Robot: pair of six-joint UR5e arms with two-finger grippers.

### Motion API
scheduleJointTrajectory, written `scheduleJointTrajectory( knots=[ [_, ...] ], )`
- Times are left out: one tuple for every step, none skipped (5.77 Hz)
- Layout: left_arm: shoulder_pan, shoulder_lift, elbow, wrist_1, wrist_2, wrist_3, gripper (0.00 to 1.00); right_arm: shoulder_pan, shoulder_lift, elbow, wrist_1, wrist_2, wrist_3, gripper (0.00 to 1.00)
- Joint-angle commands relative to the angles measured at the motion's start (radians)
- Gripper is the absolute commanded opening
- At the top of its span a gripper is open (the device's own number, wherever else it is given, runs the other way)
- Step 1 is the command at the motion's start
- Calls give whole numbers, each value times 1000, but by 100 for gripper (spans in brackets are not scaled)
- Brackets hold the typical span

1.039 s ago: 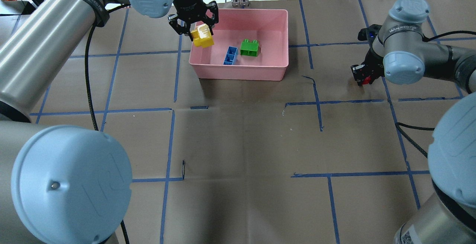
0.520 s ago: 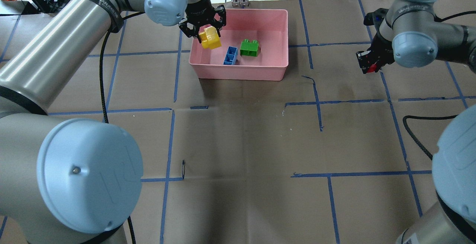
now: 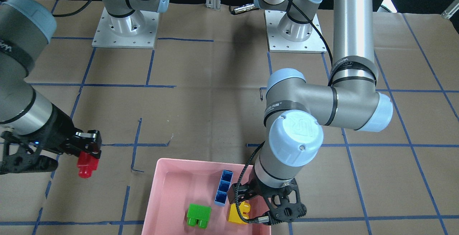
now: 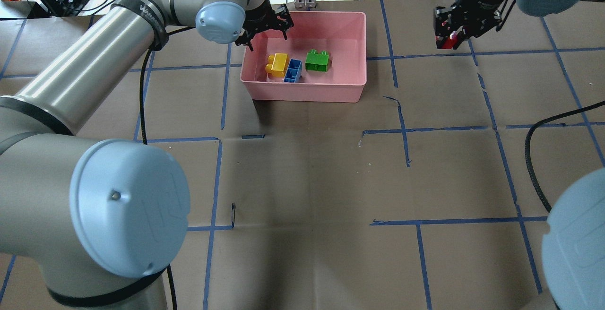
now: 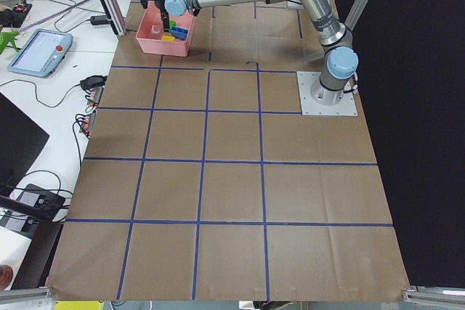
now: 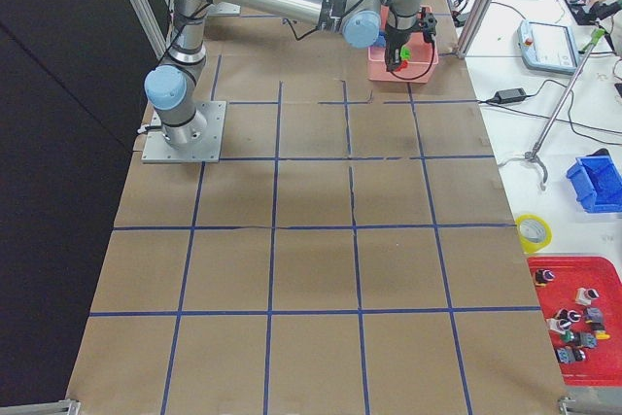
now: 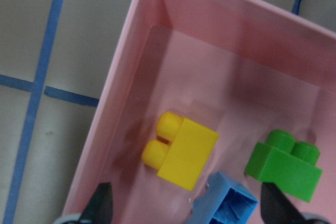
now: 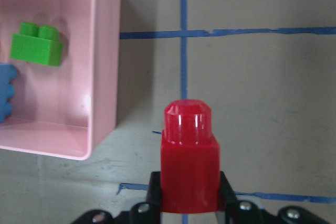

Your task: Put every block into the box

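Change: yellow block (image 4: 279, 64), held a second ago, now lies in the box (image 4: 302, 93) beside the blue block (image 4: 293, 70).
Left gripper (image 4: 268, 40): fingers wide, empty, over the box's far-left corner.
Right gripper (image 4: 450, 37): clamps the red block (image 8: 189, 163) aloft, right of the box.
Green block (image 4: 317, 60): in the box.

The blue block (image 7: 227, 204) is running off the edge between the left gripper's (image 7: 189, 208) fingers (image 7: 103, 206) (both blurred); the right gripper (image 4: 453, 38) is hiding part of the red block (image 4: 451, 43).
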Motion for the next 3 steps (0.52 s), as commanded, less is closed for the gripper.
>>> scheduleJointTrajectory(
  knots=[
    [30, 151, -23, -220, 0, 122, 100, 133, -2, -9, -74, 161, 191, 7],
    [56, 264, -58, -321, 21, 277, 100, 175, 32, 12, -261, 232, 208, 7],
    [146, 374, -177, -328, 84, 427, 99, 218, 94, 7, -401, 289, 214, 8]
  ],
)
